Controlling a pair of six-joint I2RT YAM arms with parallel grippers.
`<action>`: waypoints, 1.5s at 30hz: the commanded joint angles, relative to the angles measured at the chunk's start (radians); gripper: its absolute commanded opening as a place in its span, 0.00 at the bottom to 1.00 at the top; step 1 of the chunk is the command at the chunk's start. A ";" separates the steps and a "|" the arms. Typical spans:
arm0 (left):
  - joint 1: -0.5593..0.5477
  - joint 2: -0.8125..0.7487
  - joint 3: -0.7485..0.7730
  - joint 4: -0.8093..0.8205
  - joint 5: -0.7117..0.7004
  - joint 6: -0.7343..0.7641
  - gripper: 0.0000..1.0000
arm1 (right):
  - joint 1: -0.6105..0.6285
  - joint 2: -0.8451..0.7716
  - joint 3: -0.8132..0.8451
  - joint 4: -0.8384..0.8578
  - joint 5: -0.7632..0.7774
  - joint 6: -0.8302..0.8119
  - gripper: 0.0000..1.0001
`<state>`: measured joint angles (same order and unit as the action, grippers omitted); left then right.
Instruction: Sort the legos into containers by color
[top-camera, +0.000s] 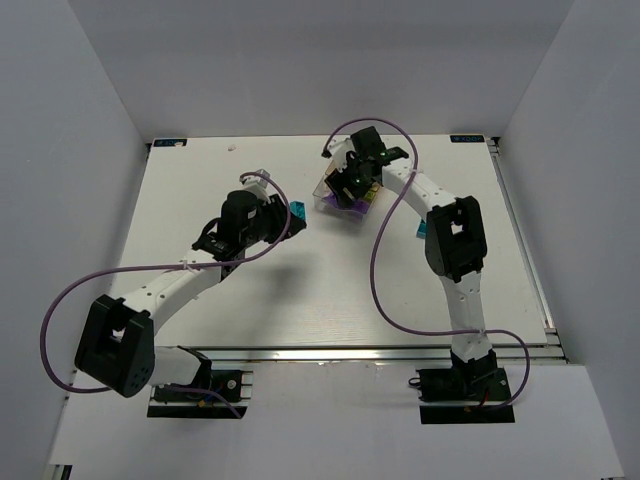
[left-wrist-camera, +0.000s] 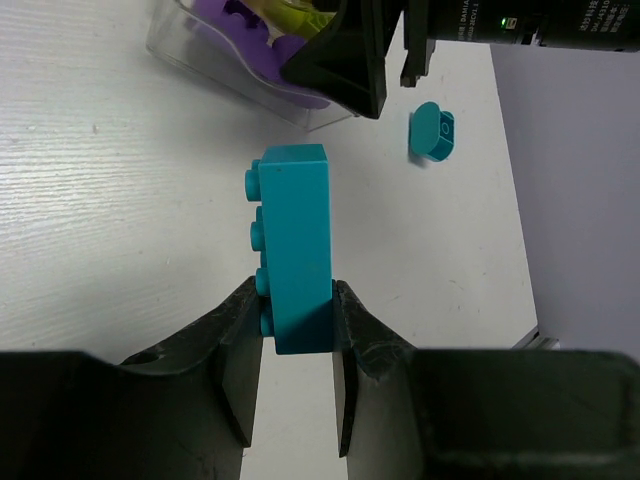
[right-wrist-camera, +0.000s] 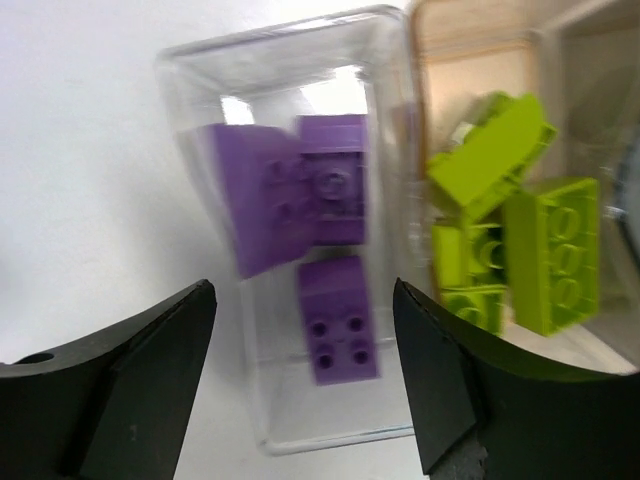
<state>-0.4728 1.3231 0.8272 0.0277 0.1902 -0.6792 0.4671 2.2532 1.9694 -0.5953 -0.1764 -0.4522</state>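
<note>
My left gripper (top-camera: 283, 214) (left-wrist-camera: 293, 300) is shut on a teal brick (left-wrist-camera: 294, 245) (top-camera: 297, 211), to the left of the clear tray (top-camera: 330, 197). My right gripper (top-camera: 346, 184) (right-wrist-camera: 302, 295) is open and empty, hovering over the tray's end compartment (right-wrist-camera: 190, 120), which holds three purple bricks (right-wrist-camera: 337, 318). The neighbouring compartment holds several lime green bricks (right-wrist-camera: 520, 250). A small rounded teal piece (left-wrist-camera: 432, 132) (top-camera: 424, 230) lies on the table right of the tray. The tray's third compartment is hidden under the right gripper.
The tray (left-wrist-camera: 190, 45) shows in the left wrist view with the right gripper's black body (left-wrist-camera: 345, 50) over it. The right arm's forearm (top-camera: 452, 240) stands beside the loose teal piece. Grey walls enclose the table (top-camera: 250, 310) on three sides.
</note>
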 joint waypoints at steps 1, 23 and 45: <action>0.003 -0.022 0.020 0.054 0.054 0.020 0.02 | -0.048 -0.127 0.046 -0.043 -0.256 0.067 0.76; -0.012 -0.088 -0.235 0.587 0.455 -0.018 0.03 | -0.076 -0.538 -0.679 1.123 -1.163 0.995 0.89; -0.012 -0.101 -0.270 0.710 0.537 -0.122 0.02 | -0.009 -0.492 -0.664 1.289 -1.236 1.093 0.71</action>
<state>-0.4808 1.2392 0.5472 0.7265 0.7223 -0.8165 0.4385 1.7901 1.3090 0.6392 -1.3945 0.6109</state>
